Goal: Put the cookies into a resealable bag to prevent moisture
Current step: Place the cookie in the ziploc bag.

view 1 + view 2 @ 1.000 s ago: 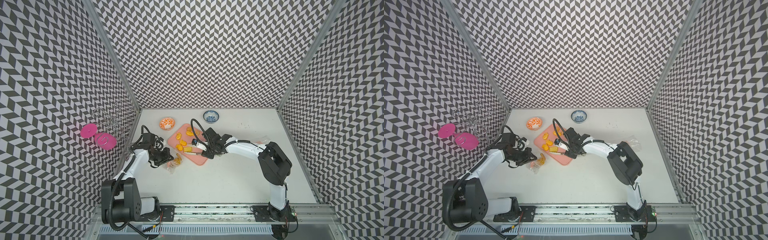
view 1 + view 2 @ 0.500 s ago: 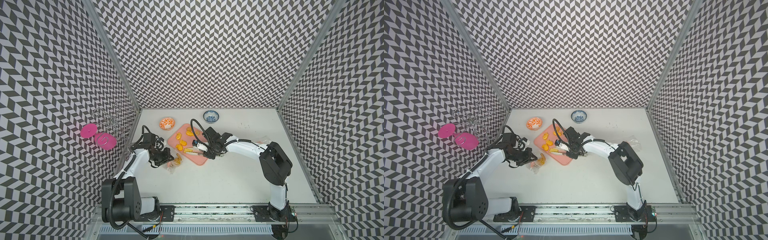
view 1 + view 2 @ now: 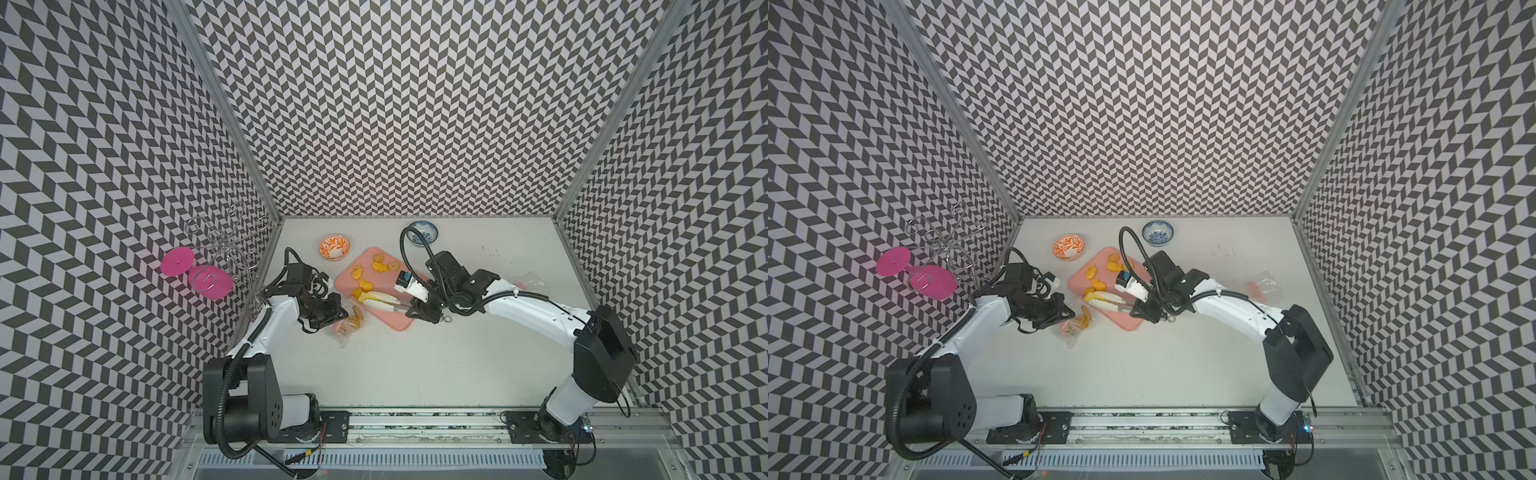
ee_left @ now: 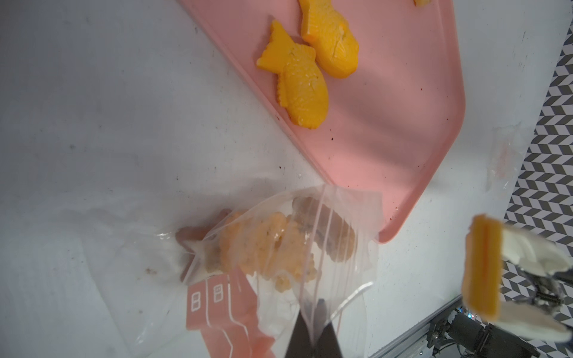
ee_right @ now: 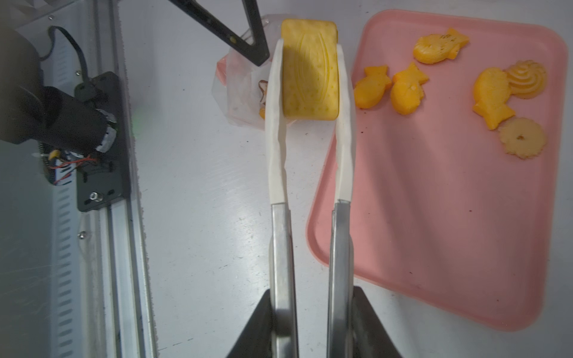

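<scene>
Clear plastic blurs most of what lies inside the resealable bag point(image 4: 279, 248): several pale orange cookies and a darker brown one point(image 4: 328, 235) show through the film, but their shapes are hard to make out. The bag lies on the bench point(image 5: 201, 186) just beside the pink tray point(image 5: 434, 232). The left end effector point(image 4: 313, 336), cut off by the frame edge in the left wrist view, is pressed together on the bag's rim. The right end effector point(image 5: 311, 316) is clamped around the metal handles of the tongs point(image 5: 280, 248), and only part of its black fingers shows in the right wrist view. The tongs' white tips pinch a rectangular yellow cookie point(image 5: 310, 71), held clear of the bench between tray and bag. Six more cookies lie on the tray: four fish shapes point(image 5: 406, 88), a swirl point(image 5: 527, 79) and a scalloped round one point(image 5: 522, 138). A second clear bag point(image 3: 528, 282) near the right wall holds something reddish, too small to identify. The pink print point(image 4: 217, 307) on the resealable bag carries white-outlined house shapes but no readable words, and a blue-and-white label point(image 3: 405, 280) on the right arm is too small to read. Compared with a second ago, the tongs have shifted from over the tray's middle toward the bag, while the left arm and the bag lie as before
</scene>
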Robot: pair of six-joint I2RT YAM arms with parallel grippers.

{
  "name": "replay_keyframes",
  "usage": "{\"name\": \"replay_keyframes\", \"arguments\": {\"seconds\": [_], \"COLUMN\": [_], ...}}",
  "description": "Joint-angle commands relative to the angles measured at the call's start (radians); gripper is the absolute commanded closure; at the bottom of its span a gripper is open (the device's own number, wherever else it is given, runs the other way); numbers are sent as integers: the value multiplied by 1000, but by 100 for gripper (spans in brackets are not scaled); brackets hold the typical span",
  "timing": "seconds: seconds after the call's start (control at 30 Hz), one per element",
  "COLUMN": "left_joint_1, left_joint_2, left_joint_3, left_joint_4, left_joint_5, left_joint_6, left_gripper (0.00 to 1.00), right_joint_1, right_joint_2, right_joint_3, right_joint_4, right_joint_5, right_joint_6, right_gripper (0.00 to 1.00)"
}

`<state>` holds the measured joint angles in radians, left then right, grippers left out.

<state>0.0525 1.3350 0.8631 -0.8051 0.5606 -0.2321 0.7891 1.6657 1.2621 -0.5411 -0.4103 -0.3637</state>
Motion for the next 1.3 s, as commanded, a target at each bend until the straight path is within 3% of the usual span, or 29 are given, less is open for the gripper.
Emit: {"name": "replay_keyframes", "arguments": {"seconds": [0.0,0.6,0.9,1.27], "left_joint_1": [-6,-42,-44,-56], "left_joint_2": [-30,-52,-40,-56], "left_joint_3": [33,59,79,82], "left_joint_4": [-36,-61,-67,-78], "left_joint_5": [-6,1,-8,24], "left_joint_6": [13,-5,3,4], "left_gripper": [100,100,100,100], "right_joint_1": [20,140,177,174], "right_joint_2": [34,211,116,91], "right_joint_3": [35,290,220,221], "right_joint_4": [14,-175,-109,-78], "right_joint_5": [-43,268,235,245], "right_joint_6": [18,-173,-283,-239], "right_gripper": [66,65,64,52]}}
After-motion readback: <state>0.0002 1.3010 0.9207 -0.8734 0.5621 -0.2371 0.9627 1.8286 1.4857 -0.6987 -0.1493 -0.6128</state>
